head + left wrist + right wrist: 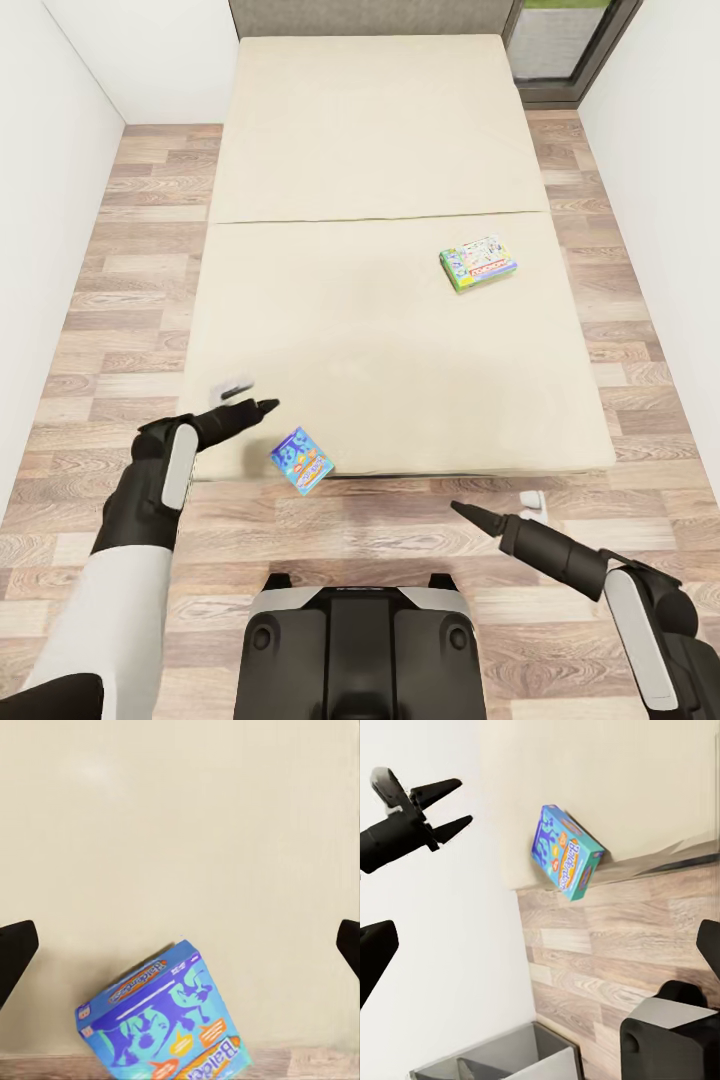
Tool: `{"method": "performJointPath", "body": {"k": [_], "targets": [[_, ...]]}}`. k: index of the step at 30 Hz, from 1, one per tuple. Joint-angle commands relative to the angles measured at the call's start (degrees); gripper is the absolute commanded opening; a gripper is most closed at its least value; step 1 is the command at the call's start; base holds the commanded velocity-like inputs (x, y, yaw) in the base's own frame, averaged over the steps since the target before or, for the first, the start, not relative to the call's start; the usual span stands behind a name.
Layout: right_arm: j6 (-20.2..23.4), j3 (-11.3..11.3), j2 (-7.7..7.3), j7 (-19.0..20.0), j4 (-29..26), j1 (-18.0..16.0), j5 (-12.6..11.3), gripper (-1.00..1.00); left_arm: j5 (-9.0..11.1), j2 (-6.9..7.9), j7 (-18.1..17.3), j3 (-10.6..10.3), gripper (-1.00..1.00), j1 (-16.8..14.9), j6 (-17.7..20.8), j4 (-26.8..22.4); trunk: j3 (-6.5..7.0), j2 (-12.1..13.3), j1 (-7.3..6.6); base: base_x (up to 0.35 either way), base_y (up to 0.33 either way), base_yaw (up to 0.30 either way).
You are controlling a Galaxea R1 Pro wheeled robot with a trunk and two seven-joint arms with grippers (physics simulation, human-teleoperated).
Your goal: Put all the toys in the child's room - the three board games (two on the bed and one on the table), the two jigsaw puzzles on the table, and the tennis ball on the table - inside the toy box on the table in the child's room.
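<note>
Nearest in the head view: dark robot base [358, 650] over the plank floor [120, 300]. Right arm [640, 610] reaching in from the lower right, forearm angled up and inward, right gripper [468, 512] pointing toward the foot of the bed [400, 330], hovering above the floor and holding nothing; from here the fingers look close together, yet in the right wrist view the two fingertips [375, 956] sit at opposite edges, well apart, so spread wide and empty. Left arm [150, 500] bent at the elbow, white upper section rising from the lower left, black forearm stretched level toward the bed's near left corner. Left gripper [255, 395] over the mattress edge, jaws open, both fingers [262, 406] dark; in the left wrist view the fingertips [16, 949] stand far apart at either side, nothing between them.

Just nearer the robot and to the right of the left gripper: blue game box [301, 461] askew at the bed's near edge, one corner hanging past the mattress over the floor; untouched by either gripper. Seen also in the left wrist view [161, 1020] and right wrist view [564, 851], lying at an angle on the mattress edge.

Farther up the bed, right of centre: green-white game box [478, 263] lying flat on the mattress. At the far end, grey headboard [370, 15]; window [565, 40] in the far right corner.
</note>
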Motion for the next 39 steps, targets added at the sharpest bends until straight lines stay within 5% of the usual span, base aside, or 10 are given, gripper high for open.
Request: {"method": "performJointPath", "body": {"k": [1, 5, 8, 9, 13, 16, 19, 26, 35, 39], "targets": [[-0.29, -0.34, -0.02, 0.15, 0.03, -0.02, -0.12, 1.0, -0.21, 0.2, -2.74, 0.61, 1.0, 0.69, 3.04, -1.8, -0.06, -0.08, 0.04, 0.0, 0.0, 0.0], [-0.92, -1.2, -0.14, 0.21, 0.08, 0.0, -0.18, 1.0, -0.2, 1.73, -8.8, 1.07, 1.0, 2.83, 7.69, -4.49, -0.06, -0.08, 0.04, 0.0, 0.0, 0.0], [-1.09, -2.31, -0.19, 0.23, 0.16, 0.08, -0.11, 1.0, -0.23, 4.67, -14.01, 1.31, 1.0, 4.74, 9.53, -5.34, -0.06, -0.08, 0.04, 0.0, 0.0, 0.0], [-1.14, -2.79, -0.2, 0.22, 0.25, 0.09, -0.03, 1.0, -0.18, 7.33, -17.03, 1.48, 1.0, 5.76, 10.57, -5.53, -0.06, -0.08, 0.04, 0.0, 0.0, 0.0], [-1.24, -3.4, -0.21, 0.19, 1.07, 0.13, 0.05, 1.0, -0.04, 13.94, -24.72, 2.49, 1.0, 7.98, 12.02, -5.41, -0.06, -0.08, 0.04, 0.0, 0.0, 0.0], [-1.29, -3.75, -0.22, 0.23, 2.64, 0.14, -0.14, 1.0, -0.07, 20.82, -37.03, 4.65, 1.0, 11.47, 12.65, -4.01, -0.06, -0.08, 0.04, 0.0, 0.0, 0.0], [-1.35, -3.85, -0.22, 0.24, 3.27, 0.15, -0.24, 1.0, -0.41, 24.19, -46.37, 6.44, 1.0, 14.69, 12.72, -1.36, -0.06, -0.08, 0.04, 0.0, 0.0, 0.0], [-1.46, -3.7, 0.12, 0.25, 3.47, 0.16, -0.12, 1.0, -0.47, 27.28, -55.61, 9.08, 1.0, 18.29, 12.12, 2.75, -0.06, -0.08, 0.04, 0.0, 0.0, 0.0], [-1.74, -2.58, 0.66, -0.13, 3.46, 0.16, 0.56, 1.0, -0.52, 27.87, -57.11, 9.67, 1.0, 18.8, 11.85, 3.29, -0.06, -0.08, 0.04, 0.0, 0.0, 0.0], [-4.64, 0.39, 0.81, -1.27, 3.83, 0.16, 0.81, 1.0, -0.41, 27.88, -58.61, 9.57, 1.0, 18.87, 11.82, 3.24, -0.06, -0.08, 0.04, 0.0, 0.0, 0.0]]}}
